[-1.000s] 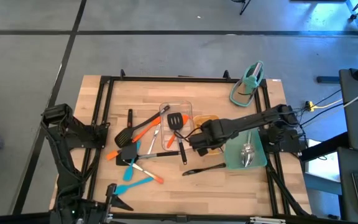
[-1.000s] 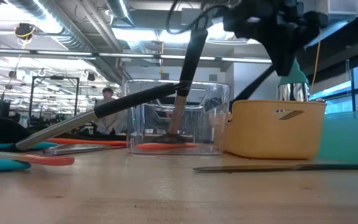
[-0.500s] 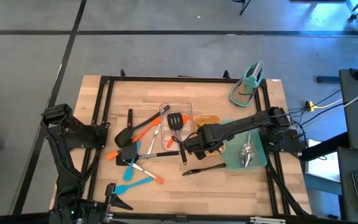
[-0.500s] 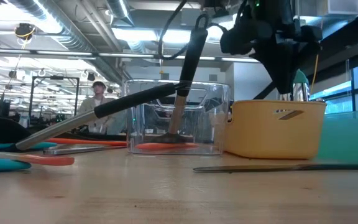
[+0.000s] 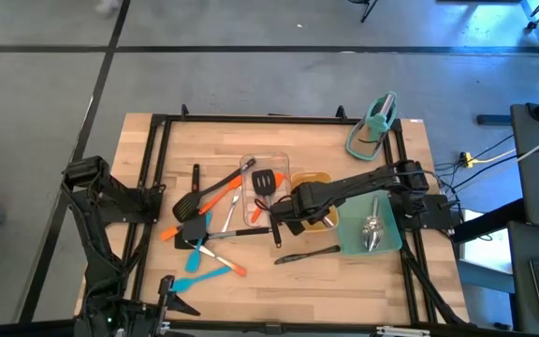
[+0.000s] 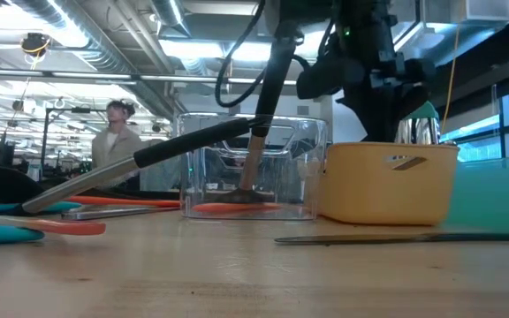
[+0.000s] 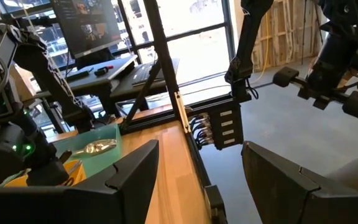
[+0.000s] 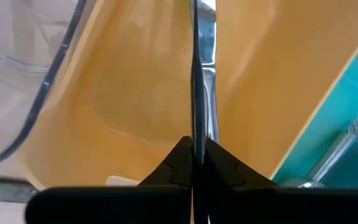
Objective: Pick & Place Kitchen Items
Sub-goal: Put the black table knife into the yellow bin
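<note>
Wooden bench (image 5: 251, 281), utensils scattered: right end effector (image 5: 284, 221) is clamped on a thin steel utensil (image 8: 199, 74), hanging straight below it over the yellow tray (image 5: 318, 180). Left end effector (image 7: 191, 180) parked wide apart, empty, much farther away.

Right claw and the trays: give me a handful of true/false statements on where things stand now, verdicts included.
1. The right claw is shut on a thin steel utensil over the yellow tray. True.
2. The left claw is down among the utensils at mid table. False: its arm is folded back at the table's left edge, fingers open, holding nothing.
3. A black slotted turner stands in the clear tray. True.
4. The teal tray holds an orange spatula. False: a shiny steel spoon lies in it.
5. The teal stand sits at the table's far right corner. True.
</note>
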Robot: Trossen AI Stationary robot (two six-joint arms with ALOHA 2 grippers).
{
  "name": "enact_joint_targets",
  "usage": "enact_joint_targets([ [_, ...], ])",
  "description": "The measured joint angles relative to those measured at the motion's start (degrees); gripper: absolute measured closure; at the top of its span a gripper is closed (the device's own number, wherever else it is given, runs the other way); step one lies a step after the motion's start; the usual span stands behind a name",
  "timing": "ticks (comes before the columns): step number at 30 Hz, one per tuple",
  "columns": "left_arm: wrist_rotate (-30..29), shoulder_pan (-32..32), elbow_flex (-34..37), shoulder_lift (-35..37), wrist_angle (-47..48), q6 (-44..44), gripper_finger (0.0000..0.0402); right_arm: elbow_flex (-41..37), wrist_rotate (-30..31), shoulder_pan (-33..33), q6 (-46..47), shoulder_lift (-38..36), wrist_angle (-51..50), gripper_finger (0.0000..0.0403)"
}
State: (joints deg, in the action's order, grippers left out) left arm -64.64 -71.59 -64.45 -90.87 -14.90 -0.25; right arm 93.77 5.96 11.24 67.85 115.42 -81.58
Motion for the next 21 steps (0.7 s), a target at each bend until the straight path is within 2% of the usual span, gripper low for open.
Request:
enact_joint_targets([
  [11, -0.1, 0.0, 0.0, 0.0, 0.1, 0.0, 0.0176, -5.8, -1.5, 0.0, 0.2, -0.3, 3.9, 0.0387],
  [17, -0.1, 0.0, 0.0, 0.0, 0.1, 0.0, 0.0176, -6.3, -2.4, 0.2, 0.3, -0.3, 6.5, 0.0387],
  [21, -0.1, 0.0, 0.0, 0.0, 0.1, 0.0, 0.0176, -6.3, -2.3, 0.2, 0.2, -0.3, 6.9, 0.0352],
])
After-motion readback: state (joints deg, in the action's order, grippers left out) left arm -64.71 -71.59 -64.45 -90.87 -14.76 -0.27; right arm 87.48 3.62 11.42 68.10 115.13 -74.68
